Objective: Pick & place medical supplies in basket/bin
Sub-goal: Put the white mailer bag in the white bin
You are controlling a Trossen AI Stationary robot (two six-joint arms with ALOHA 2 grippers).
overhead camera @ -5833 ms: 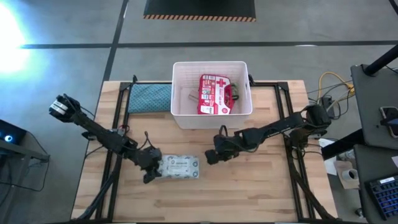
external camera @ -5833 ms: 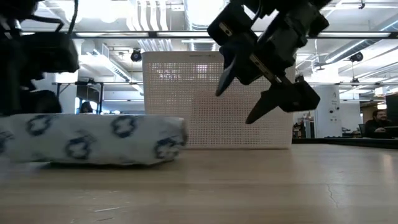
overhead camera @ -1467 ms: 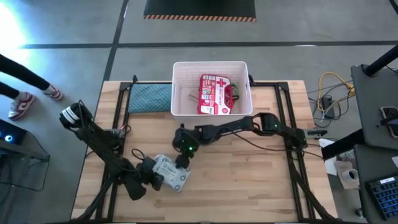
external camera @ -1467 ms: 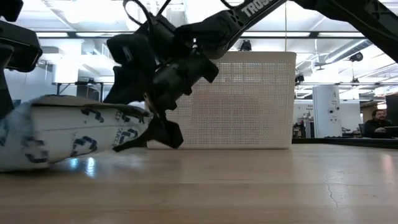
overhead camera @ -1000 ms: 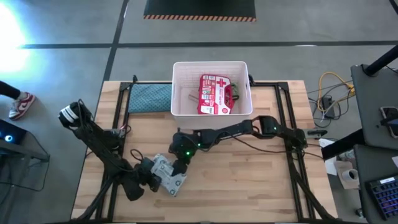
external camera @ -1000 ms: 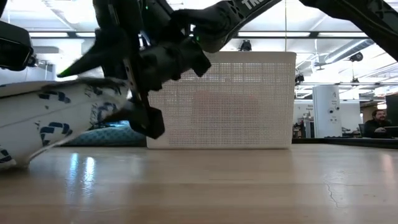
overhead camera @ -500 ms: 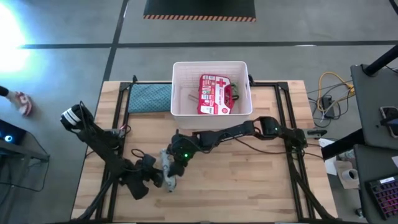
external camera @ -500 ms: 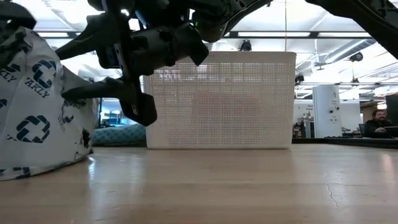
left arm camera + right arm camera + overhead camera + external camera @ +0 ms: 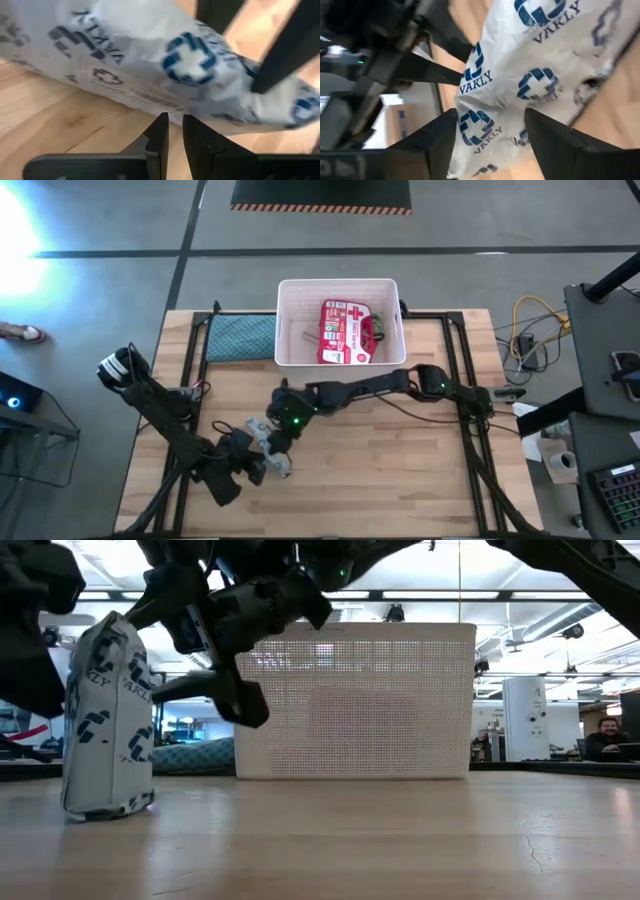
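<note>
The grey-white wipes pack with blue crosses stands on its long narrow side on the table, left of centre. My right gripper reaches in from the table's right and is half open at the pack's upper part. My left gripper is shut, low beside the pack on its left near side. The white slotted basket stands at the far middle with the red-and-white first-aid pouch inside. My right gripper has its two fingers open at the pack's upper part, one finger over the top and the other against the side facing the table's right. The fingers come level from the table's right. The pack stands on edge with its long side on the table. My left gripper's shut fingertips stand at the pack's lower edge; I cannot tell whether they touch it.
A blue-grey cloth pad lies left of the basket at the far edge. Black frame rails run along both sides of the wooden table. Bare wood lies on the table's near right.
The wipes pack has been tipped up from lying slanted to standing on its long narrow side. My right gripper has gone toward the table's left, to the pack's upper part.
</note>
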